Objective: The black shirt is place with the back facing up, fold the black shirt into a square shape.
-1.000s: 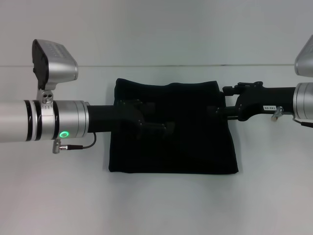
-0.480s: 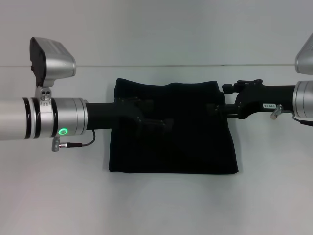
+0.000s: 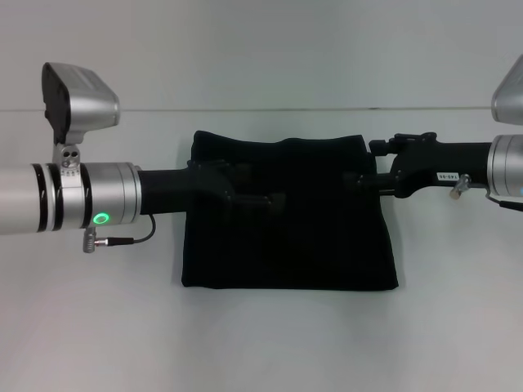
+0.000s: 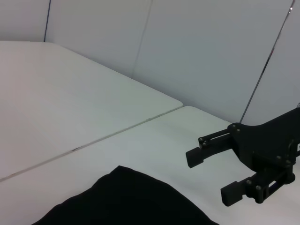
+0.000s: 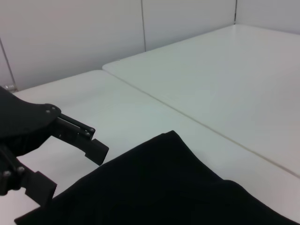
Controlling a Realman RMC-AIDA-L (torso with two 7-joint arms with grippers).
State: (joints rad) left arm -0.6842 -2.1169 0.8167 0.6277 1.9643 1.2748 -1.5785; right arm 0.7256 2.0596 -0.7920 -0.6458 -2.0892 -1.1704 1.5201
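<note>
The black shirt (image 3: 294,237) lies folded into a rough square in the middle of the white table (image 3: 261,343). No print shows. My left gripper (image 3: 274,202) reaches in from the left over the shirt's upper left part. The right wrist view shows it (image 5: 70,171) open and empty beside a corner of the shirt (image 5: 154,187). My right gripper (image 3: 357,184) is at the shirt's upper right edge. The left wrist view shows it (image 4: 213,176) open and empty, just off a corner of the shirt (image 4: 126,201).
A seam (image 3: 261,109) crosses the table behind the shirt, where a second white tabletop joins. Pale wall panels (image 4: 211,56) stand beyond the tables. White tabletop surrounds the shirt on all sides.
My left arm has drawn back a little to the left, its fingertips sliding slightly off the shirt's middle. The right arm and the shirt have hardly moved.
</note>
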